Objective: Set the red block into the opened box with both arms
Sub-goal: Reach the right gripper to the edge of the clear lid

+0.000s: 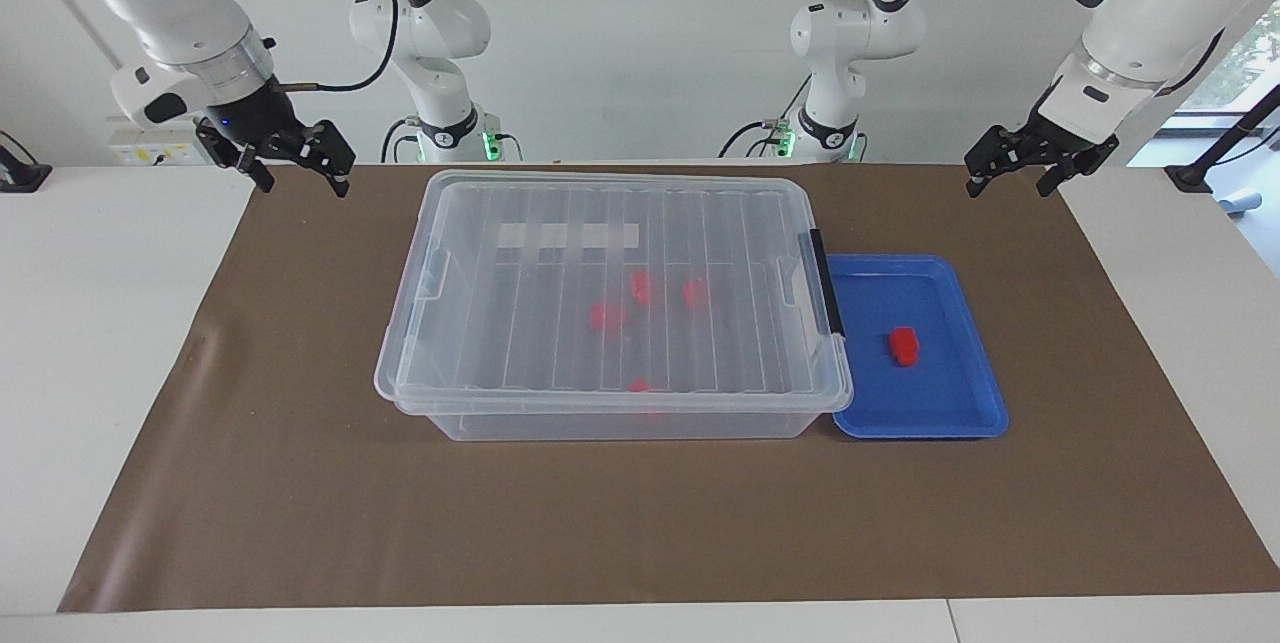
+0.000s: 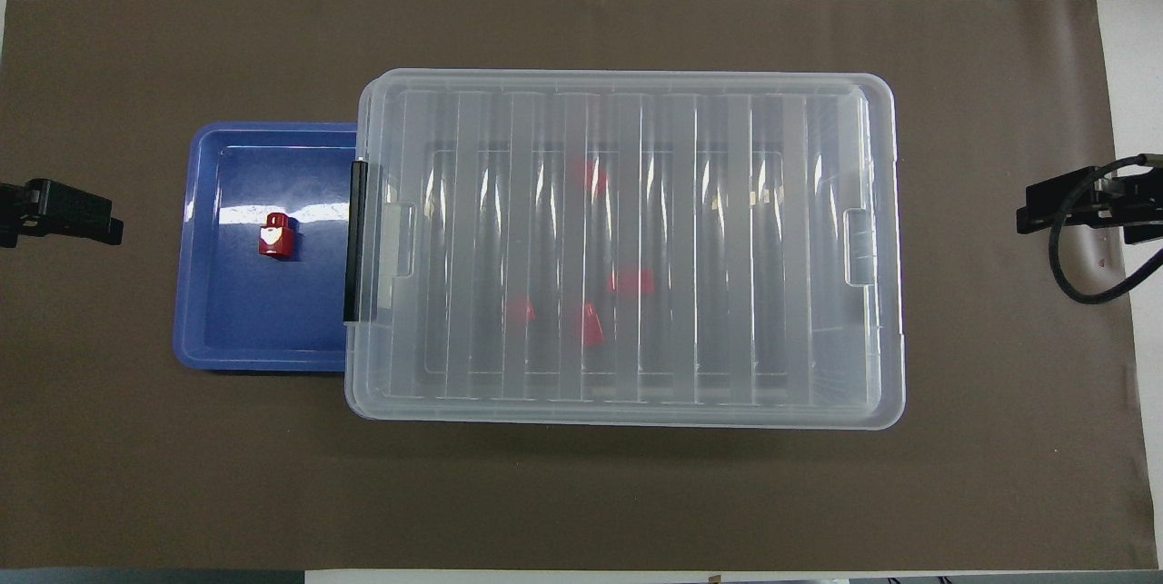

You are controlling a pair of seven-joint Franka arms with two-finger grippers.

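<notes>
Brown paper covers most of the white table (image 1: 100,343) you are working on, and wide bare strips of it run along the edge farthest from the robots and at both ends. At its middle sits the large clear plastic box (image 1: 610,303) (image 2: 627,248), its ribbed see-through lid closed flat on top, with several red pieces showing dimly through it. You can see the black clip handle (image 1: 827,283) (image 2: 354,241) on the end toward the left arm. Touching that end lies the shallow blue tray (image 1: 950,403) (image 2: 227,330), its edge tucked under the lid's rim. The small bright red block (image 1: 904,346) (image 2: 276,235) rests near the tray's middle, apart from its walls, with its long axis running roughly toward and away from the robots.

Your left gripper (image 1: 1008,175) (image 2: 54,213) hangs raised over the paper's edge at the left arm's end, fingers apart and holding nothing. Your right gripper (image 1: 300,173) (image 2: 1063,207) hangs likewise over the right arm's end, fingers spread and holding nothing. Both are well apart from box and tray.
</notes>
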